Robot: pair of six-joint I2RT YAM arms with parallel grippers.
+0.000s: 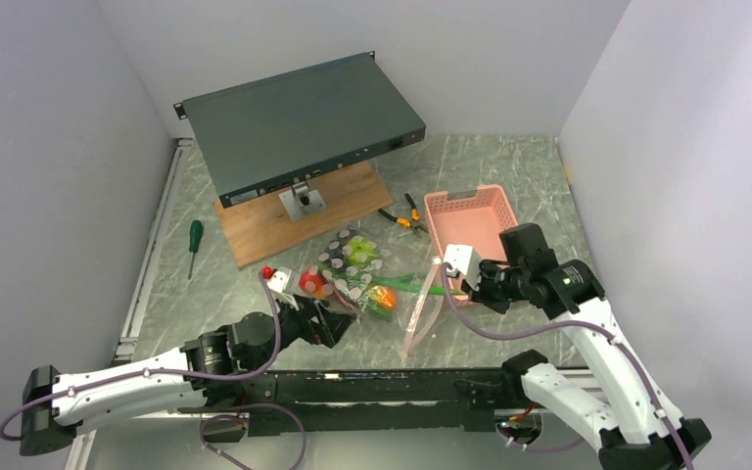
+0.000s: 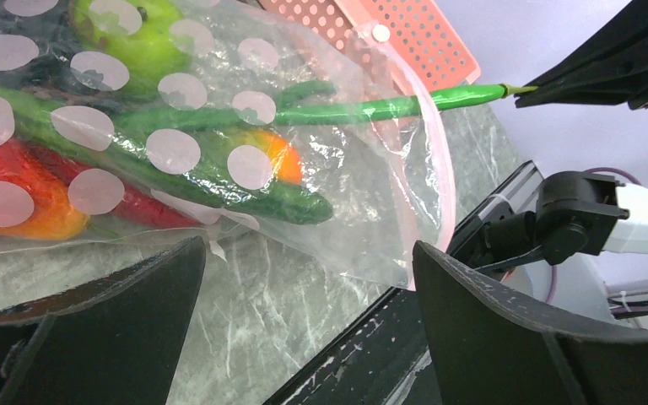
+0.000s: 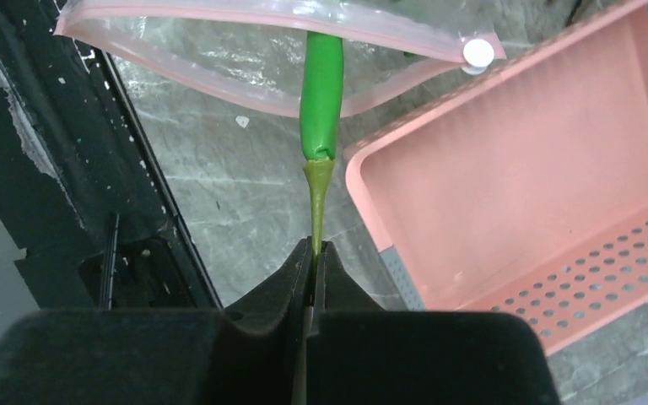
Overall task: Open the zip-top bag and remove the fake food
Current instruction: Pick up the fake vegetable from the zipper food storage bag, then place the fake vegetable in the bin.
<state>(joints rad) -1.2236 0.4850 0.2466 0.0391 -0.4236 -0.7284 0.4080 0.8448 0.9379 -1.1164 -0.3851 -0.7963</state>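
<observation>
- Right wrist view is showing the right gripper (image 3: 312, 253) pressing its jaws together on the thin stem of a green pod (image 3: 321, 93), which is poking out through the open mouth of the bag (image 3: 219, 21).
- The bag is lying on the table (image 3: 219, 211) mid-scene, just left of the basket (image 3: 607, 253), with its mouth facing right.
- The left gripper (image 2: 304, 278) is standing spread wide at the bag's near left side, gripping nothing.
- The other food (image 2: 135, 34) is sitting inside the bag.
- The zip is looking undone, so removal is seemingly underway, pod first.
- Next, the pod is needing a straight pull rightward until clear; the floppy bag may be dragging along unless the left gripper is pinning it.
</observation>
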